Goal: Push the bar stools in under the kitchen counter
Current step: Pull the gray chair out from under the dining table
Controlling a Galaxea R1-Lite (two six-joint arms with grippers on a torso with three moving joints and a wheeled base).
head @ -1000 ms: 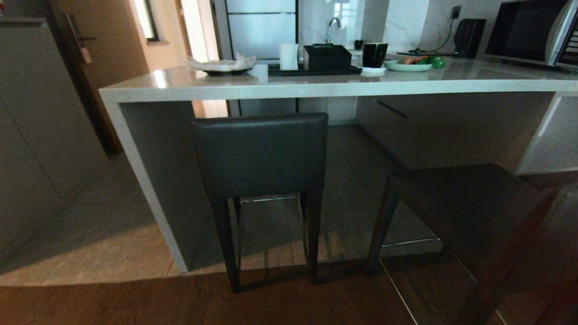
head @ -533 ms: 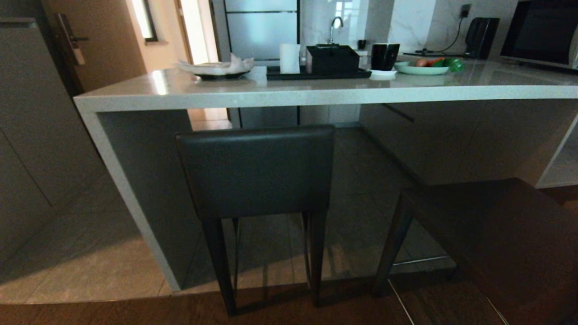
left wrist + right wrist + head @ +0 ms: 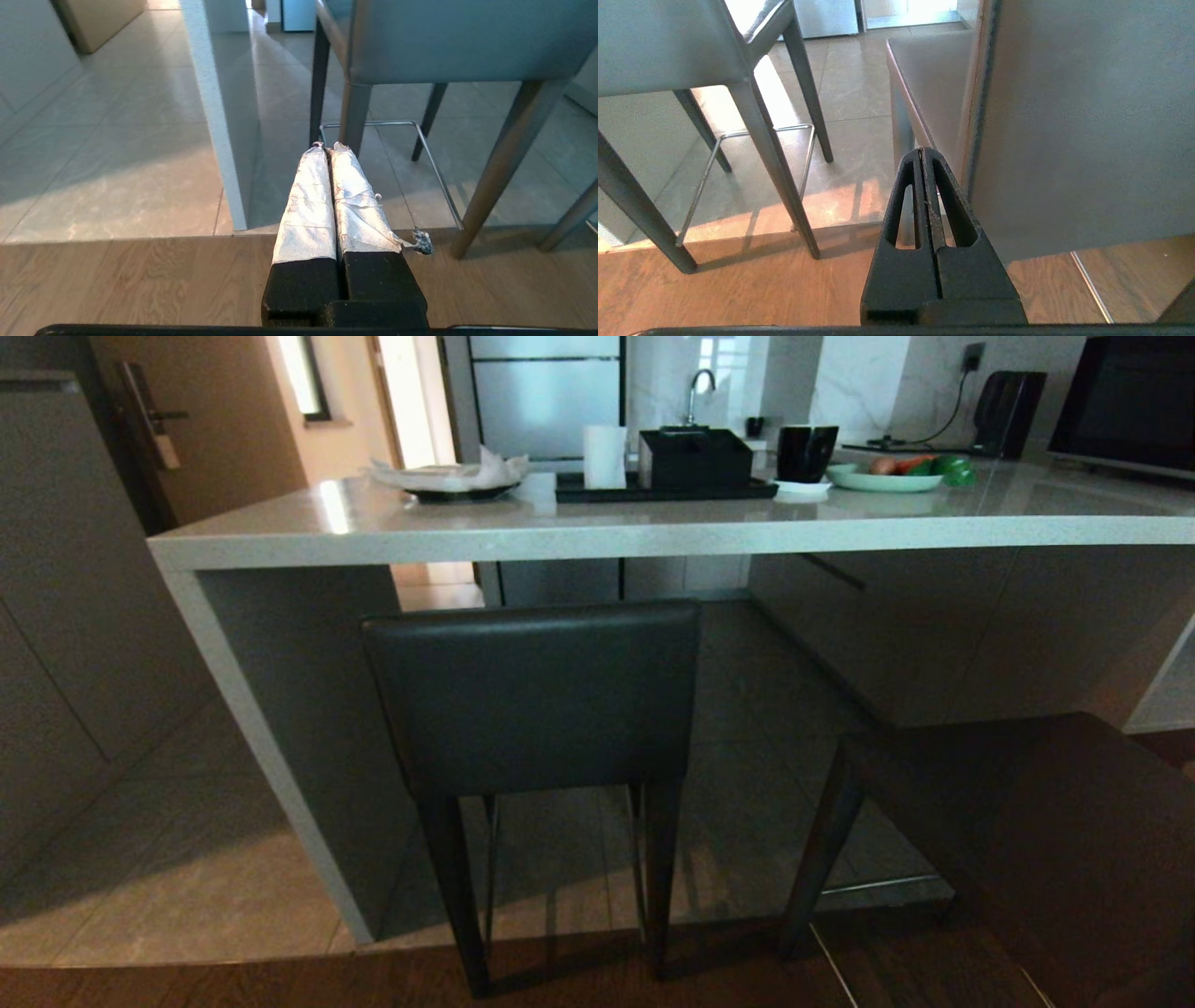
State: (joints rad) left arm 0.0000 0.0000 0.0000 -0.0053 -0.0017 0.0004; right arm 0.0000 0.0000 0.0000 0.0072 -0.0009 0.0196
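Pale stone counter over tile and wood floor, one stool tucked under, second stool standing out; wrist views alone show left fingers and right fingers clenched, empty.

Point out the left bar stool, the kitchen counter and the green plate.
left bar stool (image 3: 532, 695), head view, middle of its backrest.
kitchen counter (image 3: 653, 537), head view, front edge of the slab.
green plate (image 3: 868, 483), head view, near rim.
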